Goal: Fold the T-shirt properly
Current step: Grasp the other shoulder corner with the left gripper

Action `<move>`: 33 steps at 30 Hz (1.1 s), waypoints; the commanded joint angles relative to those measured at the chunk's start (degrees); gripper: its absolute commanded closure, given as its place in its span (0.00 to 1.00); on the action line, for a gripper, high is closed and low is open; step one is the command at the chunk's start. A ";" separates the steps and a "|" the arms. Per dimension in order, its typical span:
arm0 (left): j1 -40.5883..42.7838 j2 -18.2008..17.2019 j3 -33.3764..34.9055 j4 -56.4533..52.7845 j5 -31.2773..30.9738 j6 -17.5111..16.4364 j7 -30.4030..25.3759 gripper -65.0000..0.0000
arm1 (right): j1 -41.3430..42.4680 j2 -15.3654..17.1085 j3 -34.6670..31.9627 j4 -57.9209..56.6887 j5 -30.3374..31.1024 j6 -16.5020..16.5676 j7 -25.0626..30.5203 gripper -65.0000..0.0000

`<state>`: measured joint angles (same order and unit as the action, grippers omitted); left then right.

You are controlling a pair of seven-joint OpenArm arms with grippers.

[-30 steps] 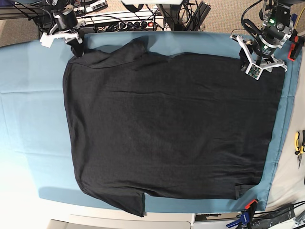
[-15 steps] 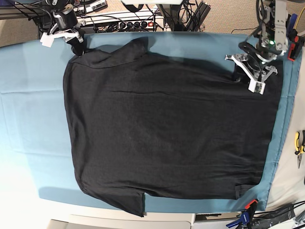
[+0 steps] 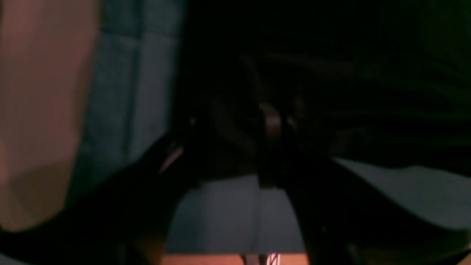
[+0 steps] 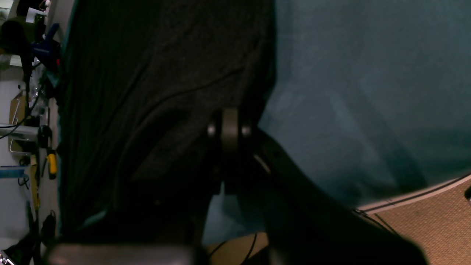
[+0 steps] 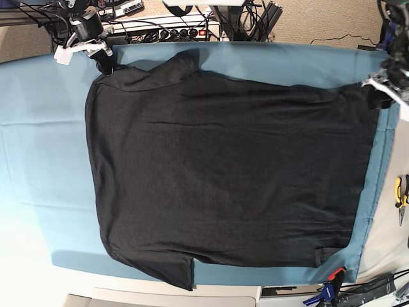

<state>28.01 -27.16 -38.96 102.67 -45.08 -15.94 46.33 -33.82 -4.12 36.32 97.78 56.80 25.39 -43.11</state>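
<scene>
Fingers of the right gripper [image 4: 230, 127] pressed together on the edge of the T-shirt [image 5: 223, 173], dark cloth pinched between the two pads at the garment's far-left corner, just beside one sleeve. Left gripper [image 5: 381, 86] at the far-right corner, dark fabric drawn out toward it in a point; fingers [image 3: 270, 121] seen only as a blurred, dim shape in the left wrist view, part open. Black T-shirt spread plain side up, nearly flat with light creases, across the teal cloth [image 5: 38, 141] covering the tabletop. One sleeve angled out at the far edge left of centre, the other jutting from the near edge. A small folded tab at the near-right corner of the fabric. Yellow-handled pliers [image 5: 401, 192] on the bare surface beyond the cloth's right edge. Orange-and-blue clamp [image 5: 331, 281] gripping the cloth's near-right corner. Cables and a power strip [image 5: 172, 29] along the far side.
</scene>
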 commanded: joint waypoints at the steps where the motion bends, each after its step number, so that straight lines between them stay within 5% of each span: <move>1: 0.15 -0.98 -0.48 0.63 -1.20 -0.33 -0.81 0.68 | -0.76 0.31 0.11 0.11 -2.45 -0.98 -1.33 1.00; 17: -7.89 -3.04 -0.44 -20.22 0.33 -0.66 -0.63 0.59 | -0.76 0.31 0.11 0.11 -2.40 -0.96 -1.38 1.00; 24: -7.54 -6.19 -0.44 -21.46 -0.31 -0.63 2.03 0.59 | -0.76 0.31 0.11 0.11 -2.43 -0.96 -1.38 1.00; 33: -5.44 -6.16 -0.44 -21.46 -4.74 -1.31 3.93 0.59 | -0.76 0.31 0.11 0.11 -2.40 -0.96 -1.46 1.00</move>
<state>21.98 -32.45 -39.24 80.93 -49.67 -17.17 48.14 -33.82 -4.12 36.29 97.78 56.82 25.41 -43.09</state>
